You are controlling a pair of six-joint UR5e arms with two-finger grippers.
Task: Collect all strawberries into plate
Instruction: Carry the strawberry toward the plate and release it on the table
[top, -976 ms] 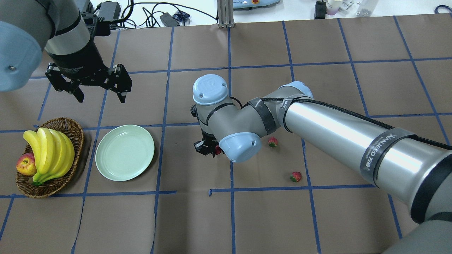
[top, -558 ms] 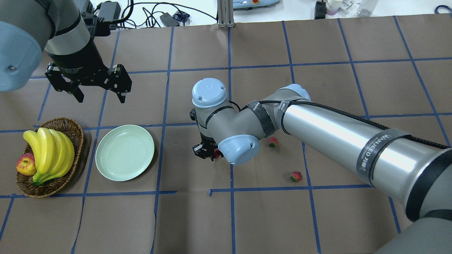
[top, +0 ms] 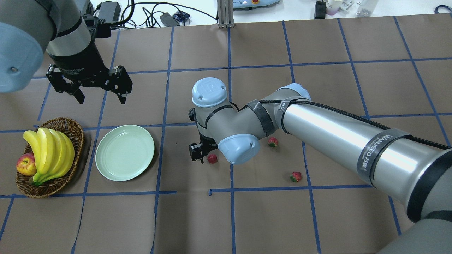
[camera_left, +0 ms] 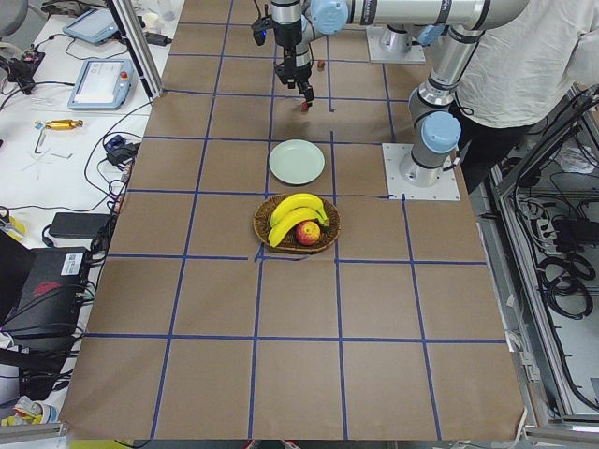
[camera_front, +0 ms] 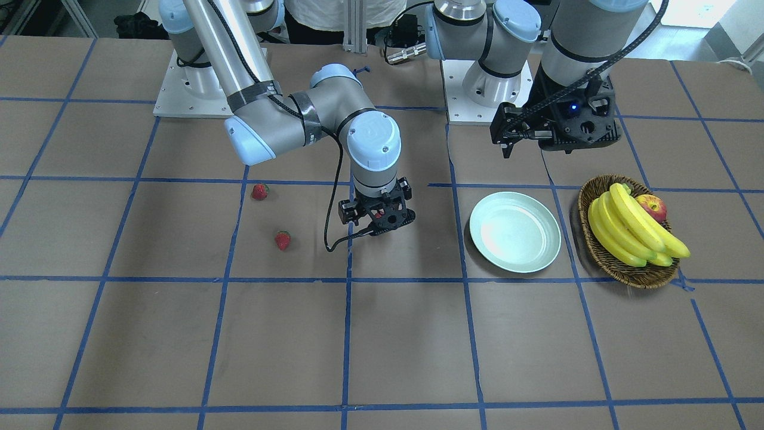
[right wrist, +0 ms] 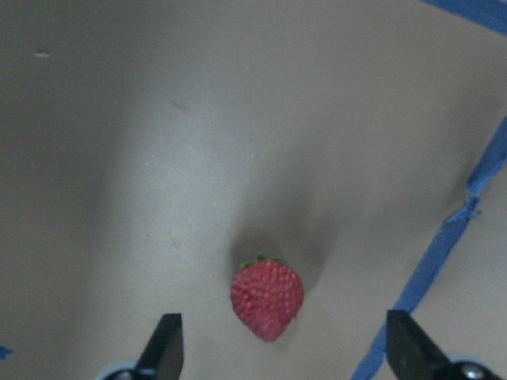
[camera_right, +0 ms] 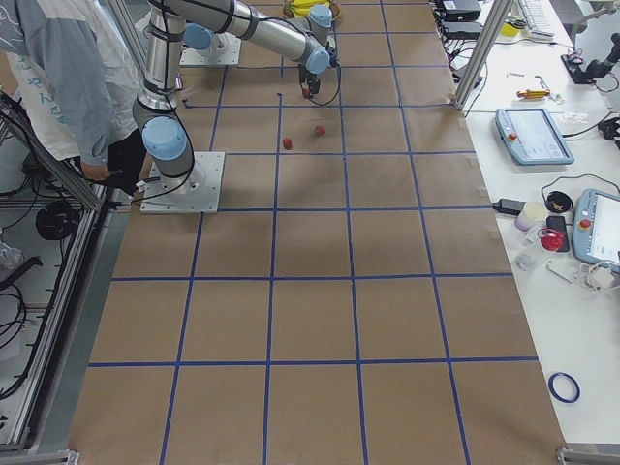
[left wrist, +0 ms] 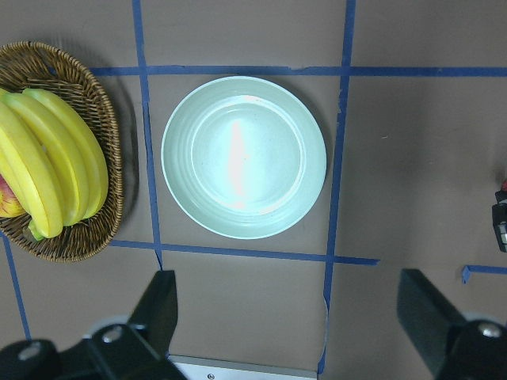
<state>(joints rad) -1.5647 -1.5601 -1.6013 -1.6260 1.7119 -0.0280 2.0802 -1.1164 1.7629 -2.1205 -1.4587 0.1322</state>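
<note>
the right gripper (right wrist: 285, 348) is reaching down near the middle of the brown surface (top: 247, 218), and its fingers (right wrist: 168, 342) are standing wide open, gripping nothing. one strawberry (right wrist: 267, 298) is lying on the surface below the gap between them, touching neither finger, with its green cap pointing away from the wrist camera. in the overhead view this same strawberry (top: 212, 158) is showing just beside the wrist joint, well apart from the plate (top: 124, 152).

the second strawberry (top: 272, 141) and third strawberry (top: 296, 176) are lying on the surface under the right forearm's side, farther from the plate than the first one and apart from each other.

the plate is sitting on the surface with nothing in it, just beside the wicker basket (top: 76, 128), which is holding a bunch of bananas (top: 49, 151) and an apple (top: 25, 165).

the left gripper (top: 100, 96) is hovering high above the surface beyond the plate and basket, its fingers (left wrist: 158, 305) spread open and holding nothing; its wrist camera is looking straight down onto the plate and part of the basket.
</note>
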